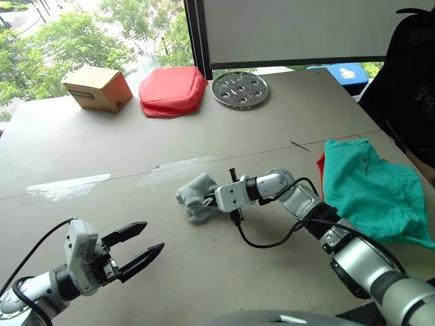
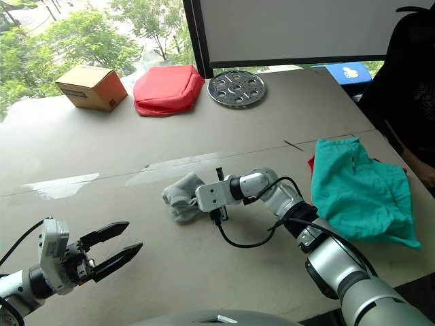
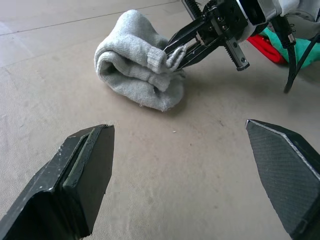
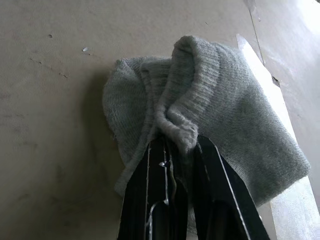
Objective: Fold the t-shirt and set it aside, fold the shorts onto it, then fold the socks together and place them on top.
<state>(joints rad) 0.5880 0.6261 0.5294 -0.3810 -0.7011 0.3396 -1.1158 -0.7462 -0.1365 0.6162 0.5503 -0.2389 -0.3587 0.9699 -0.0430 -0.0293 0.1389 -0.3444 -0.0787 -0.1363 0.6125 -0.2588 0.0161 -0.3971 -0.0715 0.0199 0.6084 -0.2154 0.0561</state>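
- A wide beige table [image 1: 102, 224] stands by a window with green trees outside.
- The socks [image 1: 197, 197] lie near the middle of the table as one grey folded bundle.
- The right gripper [image 3: 182, 46] reaches in from the shorts' side of the socks, its two fingers closed tight on a ribbed cuff of the bundle.
- The left gripper [image 1: 136, 248] hovers over bare table on the near side of the socks, well apart from them, with its fingers spread wide and holding nothing.
- The shorts [image 1: 374, 193], teal-green, lie spread flat well to the right of the socks, near the table's right edge.
- A strip of the red t-shirt [image 1: 320, 165] peeks out from under the shorts' edge nearest the socks.
- Far beyond the socks, by the window, sit a cardboard box [image 1: 97, 87], a red cushion [image 1: 172, 90] and a round metal plate [image 1: 240, 89] in a row.
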